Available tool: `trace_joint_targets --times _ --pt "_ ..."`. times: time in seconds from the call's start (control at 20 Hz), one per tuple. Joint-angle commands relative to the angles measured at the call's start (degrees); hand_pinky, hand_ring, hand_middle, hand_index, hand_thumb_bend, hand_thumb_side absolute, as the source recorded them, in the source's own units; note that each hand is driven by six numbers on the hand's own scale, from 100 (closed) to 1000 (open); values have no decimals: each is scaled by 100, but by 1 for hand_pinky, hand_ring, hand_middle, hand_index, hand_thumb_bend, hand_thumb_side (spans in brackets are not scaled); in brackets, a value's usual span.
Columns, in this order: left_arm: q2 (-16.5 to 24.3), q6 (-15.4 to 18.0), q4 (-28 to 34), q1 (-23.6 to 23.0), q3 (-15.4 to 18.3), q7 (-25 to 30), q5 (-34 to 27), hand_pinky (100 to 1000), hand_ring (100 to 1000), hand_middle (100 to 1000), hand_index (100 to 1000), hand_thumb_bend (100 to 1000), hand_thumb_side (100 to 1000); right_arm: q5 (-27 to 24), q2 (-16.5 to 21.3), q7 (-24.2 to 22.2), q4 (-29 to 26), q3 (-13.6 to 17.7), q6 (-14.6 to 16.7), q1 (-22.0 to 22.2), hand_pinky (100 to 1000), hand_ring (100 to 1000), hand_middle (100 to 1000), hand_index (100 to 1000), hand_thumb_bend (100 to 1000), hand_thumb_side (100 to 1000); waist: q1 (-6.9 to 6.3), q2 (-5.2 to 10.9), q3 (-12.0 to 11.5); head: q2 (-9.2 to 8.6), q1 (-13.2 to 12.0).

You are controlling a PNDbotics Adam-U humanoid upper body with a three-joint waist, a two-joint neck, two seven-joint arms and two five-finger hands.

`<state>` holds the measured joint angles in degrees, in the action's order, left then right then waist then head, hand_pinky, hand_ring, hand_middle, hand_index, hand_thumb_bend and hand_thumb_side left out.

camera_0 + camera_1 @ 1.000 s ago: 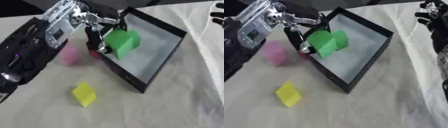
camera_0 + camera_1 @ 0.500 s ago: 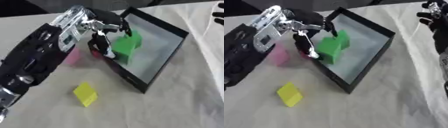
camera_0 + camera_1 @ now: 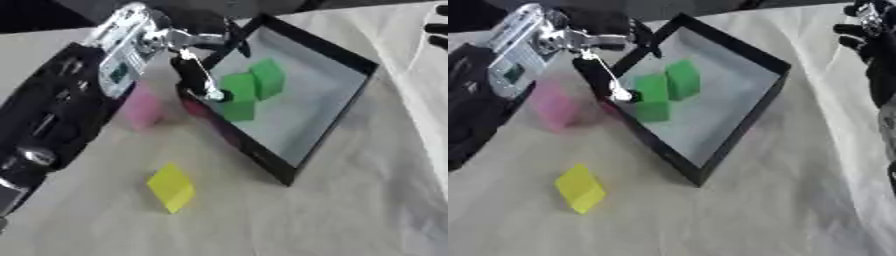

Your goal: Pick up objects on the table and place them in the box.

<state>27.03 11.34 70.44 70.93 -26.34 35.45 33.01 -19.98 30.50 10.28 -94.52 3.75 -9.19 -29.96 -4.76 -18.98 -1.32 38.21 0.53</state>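
Two views. Left eye: left hand point(image 3: 188, 47) over the box point(image 3: 331, 131) near its left wall, fingers spread, holding nothing; green block point(image 3: 249, 90) lies inside the box. Pink block point(image 3: 142, 107) and yellow block point(image 3: 172, 187) on the table point(image 3: 350, 215). Right eye: right hand point(image 3: 877, 42) at the right edge, fingers relaxed open.

My left arm point(image 3: 52, 115) is a bulky black casing with round silver fittings along it, ending at eleven o'clock in a silver wrist block bearing a small dark panel. My left hand point(image 3: 197, 60) has thin black fingers with silver links. My right hand point(image 3: 872, 30) at two o'clock is black.
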Motion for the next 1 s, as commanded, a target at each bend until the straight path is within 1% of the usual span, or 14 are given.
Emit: trace_joint_targets --times 0.05,0.25,0.35,0.45,0.6,0.8,0.85,1.0 --pt "553 -162 305 6 257 -35 -313 871 830 818 879 398 419 -28 145 35 -99 67 6 -19 877 782 813 903 100 600 89 181 -33 45 39" --pt "872 -620 328 -165 324 37 -344 878 831 810 875 391 426 -24 165 54 -74 83 5 53 876 782 813 903 100 603 115 241 -120 113 94" --pt "1001 -645 450 -268 330 109 -606 878 828 806 874 380 439 -26 163 54 -67 82 6 75 876 782 813 903 100 602 122 270 -156 142 86" --pt "1178 -683 585 -391 347 173 -794 879 829 809 876 390 449 -27 165 58 -64 88 10 100 876 781 813 903 100 601 126 299 -186 174 87" --pt "1415 -823 696 -601 334 261 -839 883 834 816 883 422 490 -27 178 70 -55 96 12 132 876 781 813 903 100 602 131 328 -225 197 104" --pt "1547 -1128 664 -768 236 366 -866 886 836 813 887 460 538 -24 179 70 -41 93 5 165 876 781 813 903 100 605 139 344 -262 204 111" --pt "1550 -1221 639 -785 197 398 -913 887 835 809 887 462 542 -22 182 68 -38 92 4 171 877 781 812 903 100 593 141 345 -270 205 107" --pt "1558 -1508 636 -791 61 452 -1032 892 838 813 889 505 598 -17 187 60 -32 83 -1 179 877 782 813 903 100 608 139 344 -290 217 105"
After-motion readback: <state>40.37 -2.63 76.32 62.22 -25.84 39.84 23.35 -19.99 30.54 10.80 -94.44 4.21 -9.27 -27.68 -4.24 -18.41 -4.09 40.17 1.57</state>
